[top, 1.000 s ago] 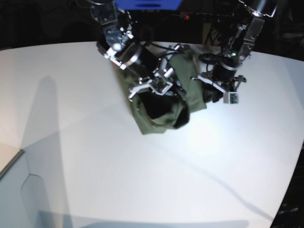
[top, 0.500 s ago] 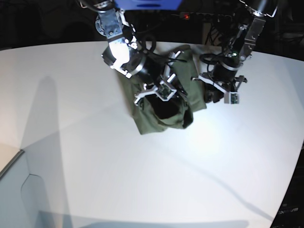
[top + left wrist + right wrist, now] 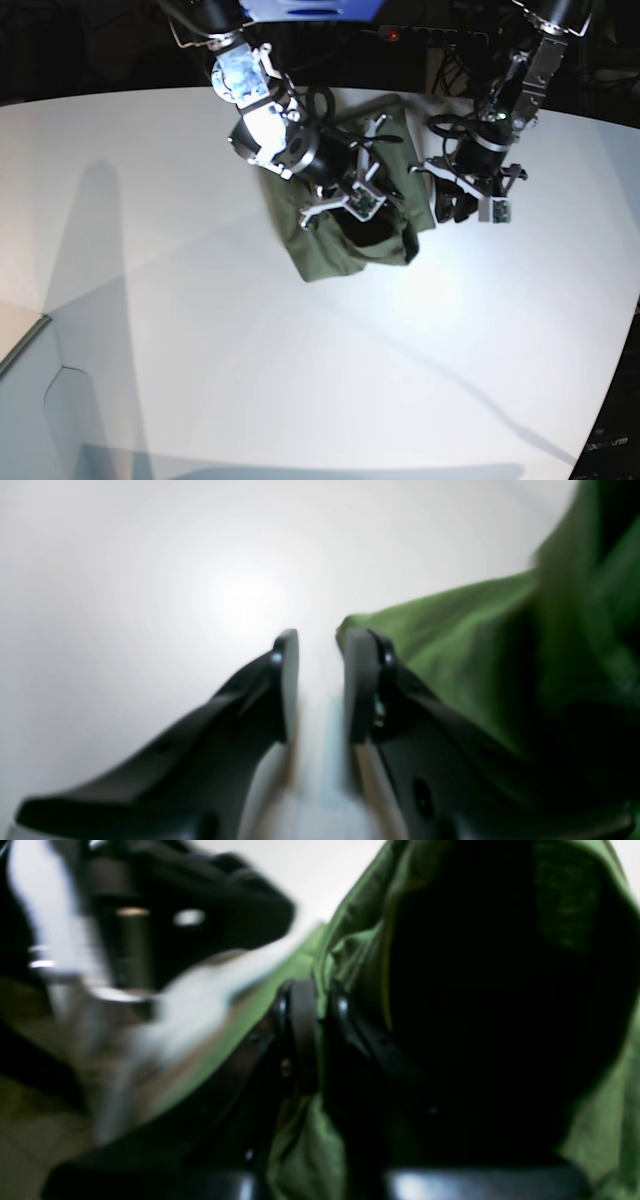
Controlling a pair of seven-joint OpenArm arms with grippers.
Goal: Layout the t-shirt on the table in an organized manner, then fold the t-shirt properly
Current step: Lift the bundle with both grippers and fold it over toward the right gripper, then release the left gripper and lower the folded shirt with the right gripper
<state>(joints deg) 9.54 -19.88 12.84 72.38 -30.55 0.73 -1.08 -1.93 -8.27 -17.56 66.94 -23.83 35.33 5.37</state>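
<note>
- Shifting toward 3 o'clock since the earlier frame, the right gripper (image 3: 312,1005) is dragging the t-shirt (image 3: 350,215) with it — jaws pinched tight on a fold of the cloth.
- Bunched on the table (image 3: 300,380), the shirt is lying around 12 o'clock.
- Just beside its hem, the left gripper (image 3: 320,650) is hovering — jaws slightly parted, holding nothing.

The t-shirt (image 3: 350,215) lies bunched on the desk (image 3: 300,370), toward its far edge, near the middle. The right hand (image 3: 375,205) sits on the heap from the left, with cloth between its fingers. The left hand (image 3: 450,205) stands just right of the heap, over bare desk. The near half of the desk lies well apart from them.
</note>
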